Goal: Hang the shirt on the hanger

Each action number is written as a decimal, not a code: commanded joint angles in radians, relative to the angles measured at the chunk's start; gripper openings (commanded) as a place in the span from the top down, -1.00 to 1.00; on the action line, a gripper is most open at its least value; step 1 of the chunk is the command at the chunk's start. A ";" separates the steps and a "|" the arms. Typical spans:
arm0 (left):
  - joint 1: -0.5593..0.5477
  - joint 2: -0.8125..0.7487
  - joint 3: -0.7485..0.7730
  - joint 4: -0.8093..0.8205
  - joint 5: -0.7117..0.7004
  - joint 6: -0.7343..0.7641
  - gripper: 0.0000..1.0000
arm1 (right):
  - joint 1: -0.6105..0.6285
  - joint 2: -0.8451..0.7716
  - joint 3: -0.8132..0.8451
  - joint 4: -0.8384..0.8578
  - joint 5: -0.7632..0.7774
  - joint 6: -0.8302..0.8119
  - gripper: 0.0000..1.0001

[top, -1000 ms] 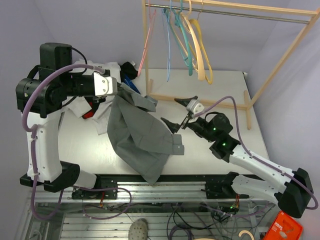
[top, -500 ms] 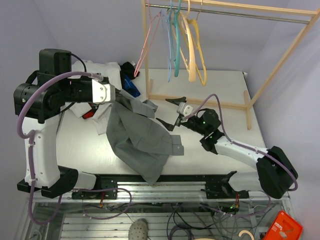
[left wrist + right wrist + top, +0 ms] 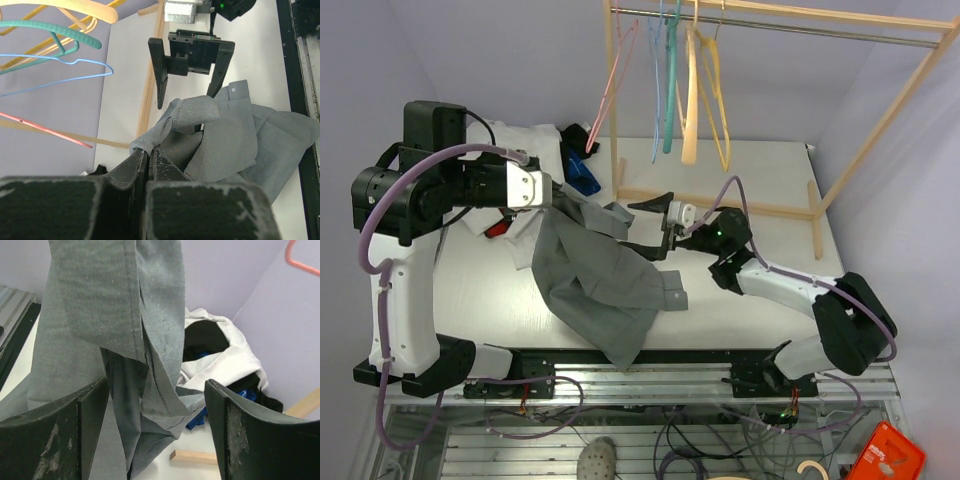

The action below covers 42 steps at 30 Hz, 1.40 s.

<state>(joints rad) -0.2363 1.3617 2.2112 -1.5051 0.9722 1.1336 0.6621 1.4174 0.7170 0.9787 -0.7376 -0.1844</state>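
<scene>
The left gripper (image 3: 558,194) is clamped tight on a bunched fold of the shirt (image 3: 600,275), holding that end up above the far left part of the table (image 3: 775,190). From the pinch the grey cloth falls away on a slant, its long axis running from the far left toward the near edge. Most of it lies crumpled at mid-table, and its lowest corner spills over the near edge. A buttoned cuff lies at the right side of the heap.

The right gripper (image 3: 645,225) faces the raised fold from the right with its jaws wide apart and nothing in its grasp. In the right wrist view a strip of the shirt (image 3: 115,305) hangs down between the two dark fingers (image 3: 235,440). The left wrist view shows the same fold (image 3: 195,112) just in front of the open right gripper (image 3: 186,97).

The hanger (image 3: 721,120) hangs by its hook from the rail of the wooden rack (image 3: 880,130) at the far edge. It is seen nearly edge-on, its length pointing down toward the table, and it is well apart from the shirt. A cream hanger (image 3: 688,110), a teal hanger (image 3: 672,90) and a pink hanger (image 3: 610,90) hang beside it. A white garment (image 3: 520,135) and a dark blue garment (image 3: 582,176) lie at the far left corner.
</scene>
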 commanded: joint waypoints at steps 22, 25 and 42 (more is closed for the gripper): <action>-0.002 -0.012 0.200 0.005 -0.287 0.013 0.86 | 0.025 -0.252 0.183 -0.517 0.183 -0.178 1.00; -0.012 0.003 0.244 0.005 -0.362 0.043 0.86 | 0.031 -0.322 0.243 -0.634 0.227 -0.169 1.00; -0.006 0.031 0.038 0.568 -0.853 0.087 0.86 | 0.079 -0.368 0.477 -0.800 0.419 -0.378 1.00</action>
<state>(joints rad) -0.2638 1.3926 2.3108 -1.1473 0.2600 1.1988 0.7372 1.0409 1.1587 0.2363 -0.3706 -0.4808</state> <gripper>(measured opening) 0.077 0.013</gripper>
